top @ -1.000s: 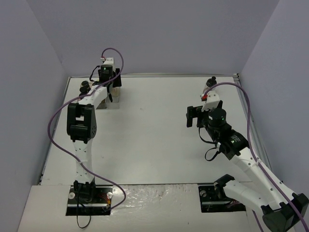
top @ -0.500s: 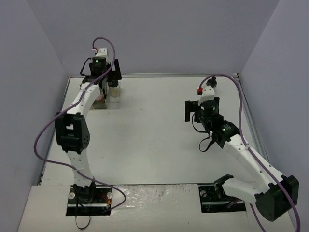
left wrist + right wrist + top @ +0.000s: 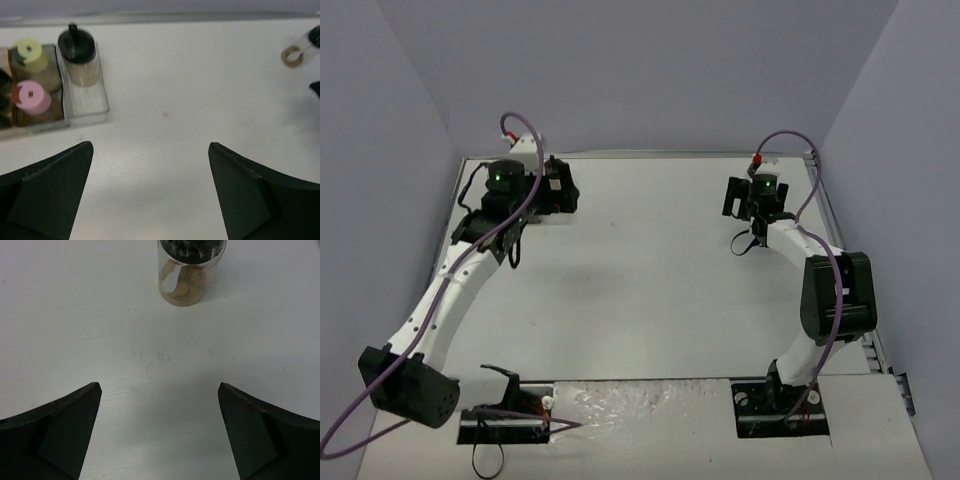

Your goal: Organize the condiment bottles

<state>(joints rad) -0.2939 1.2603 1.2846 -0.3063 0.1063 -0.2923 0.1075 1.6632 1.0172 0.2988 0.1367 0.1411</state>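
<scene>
In the left wrist view a three-section tray (image 3: 90,107) sits at the far left. Its clear section holds a rounder clear bottle with a black knob cap (image 3: 77,47). The middle section holds a yellow-capped bottle (image 3: 29,52) and a pink-capped bottle (image 3: 31,95); dark bottles (image 3: 2,95) show at the frame's edge. My left gripper (image 3: 151,147) (image 3: 560,188) is open and empty, short of the tray. My right gripper (image 3: 160,386) (image 3: 750,200) is open over bare table. Just beyond its fingertips stands a clear bottle of tan spice (image 3: 190,270) (image 3: 300,47).
The white table (image 3: 640,270) is enclosed by pale walls at the left, back and right. From above, both arms reach to the back of the table and the wrists hide the tray and the lone bottle. Purple cables loop over both arms.
My left gripper opened and drew back from the tray, leaving the knob-capped bottle in the clear section. My right gripper moved toward the back right, up to the lone clear bottle.
</scene>
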